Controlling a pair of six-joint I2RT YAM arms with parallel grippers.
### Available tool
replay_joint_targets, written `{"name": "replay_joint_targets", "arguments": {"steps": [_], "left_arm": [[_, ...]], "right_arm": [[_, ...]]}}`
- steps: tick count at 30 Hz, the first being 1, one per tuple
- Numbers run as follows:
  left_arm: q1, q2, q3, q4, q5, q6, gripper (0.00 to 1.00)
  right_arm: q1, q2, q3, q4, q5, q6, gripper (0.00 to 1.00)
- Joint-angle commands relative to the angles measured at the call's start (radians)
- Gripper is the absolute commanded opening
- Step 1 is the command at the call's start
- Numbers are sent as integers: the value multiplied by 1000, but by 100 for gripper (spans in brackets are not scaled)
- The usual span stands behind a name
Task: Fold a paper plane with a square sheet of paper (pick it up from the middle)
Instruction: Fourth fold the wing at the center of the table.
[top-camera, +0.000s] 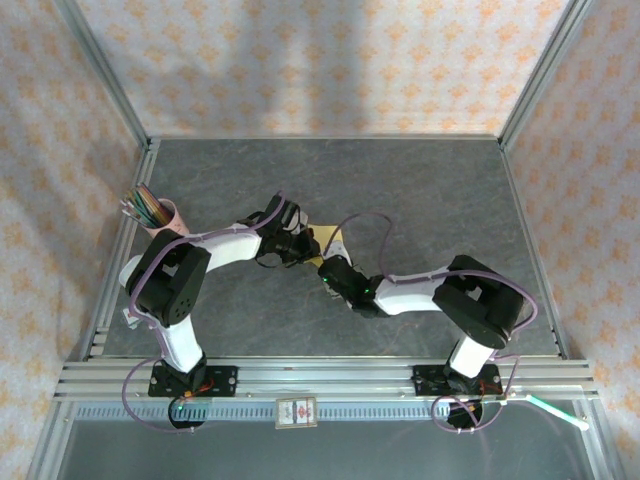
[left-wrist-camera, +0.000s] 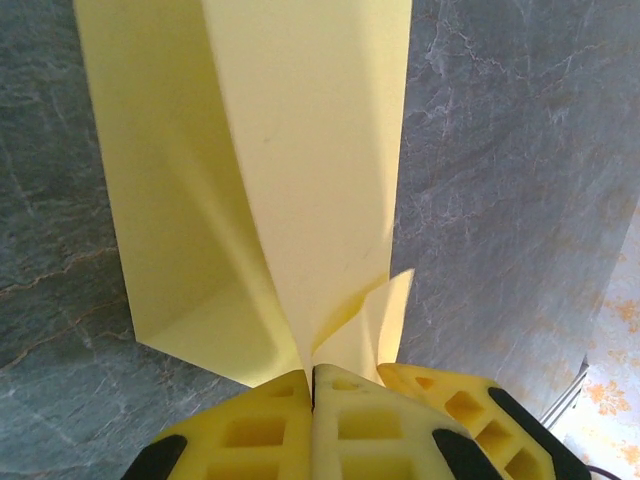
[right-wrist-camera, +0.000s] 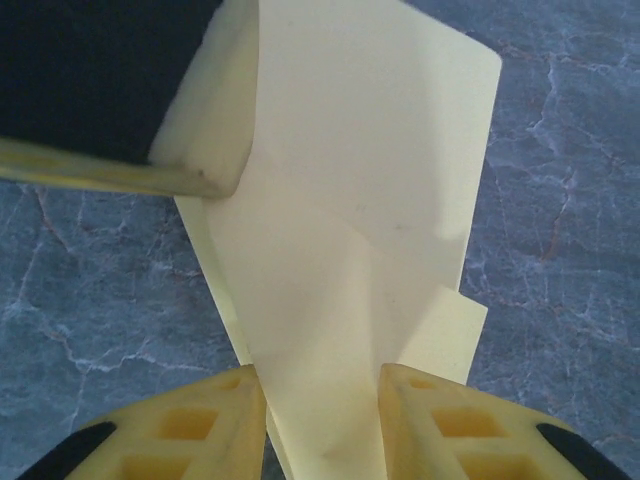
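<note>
Centrally, creased yellow paper sheet (left-wrist-camera: 300, 150) on tabletop (top-camera: 420, 190), left jaws clenched on its fold, right jaws parted astride it, pink cup (top-camera: 160, 212) of coloured sticks far left, well apart.

Left arm (top-camera: 175, 290) and right arm (top-camera: 455, 300) match: white links, chunky black joint housings, a purple cable (top-camera: 388, 245) looping off each. A green light (top-camera: 368, 291) glows on the right one. Left gripper (left-wrist-camera: 312, 375), right gripper (right-wrist-camera: 322, 395): yellow moulded fingers with rectangular pockets, black backing at five and seven o'clock.
</note>
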Motion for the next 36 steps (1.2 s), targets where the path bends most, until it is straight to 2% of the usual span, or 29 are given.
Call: {"name": "replay_joint_targets", "arguments": {"steps": [1, 6, 16, 22, 30, 32, 36], "left_arm": [[8, 16, 27, -28, 15, 16, 0], [8, 17, 30, -33, 15, 19, 0], [8, 23, 30, -35, 13, 26, 0], [10, 28, 30, -35, 10, 32, 0], [19, 18, 23, -33, 1, 38, 0], [25, 5, 27, -47, -16, 52, 6], [45, -51, 38, -78, -64, 91, 24]], "right_arm": [[4, 19, 26, -7, 58, 14, 32], [6, 27, 35, -2, 58, 12, 33], [6, 31, 33, 9, 50, 4, 26], [6, 37, 24, 16, 47, 3, 20], [7, 41, 6, 32, 38, 2, 6], [7, 30, -4, 39, 30, 2, 4], [6, -12, -48, 72, -15, 2, 1]]}}
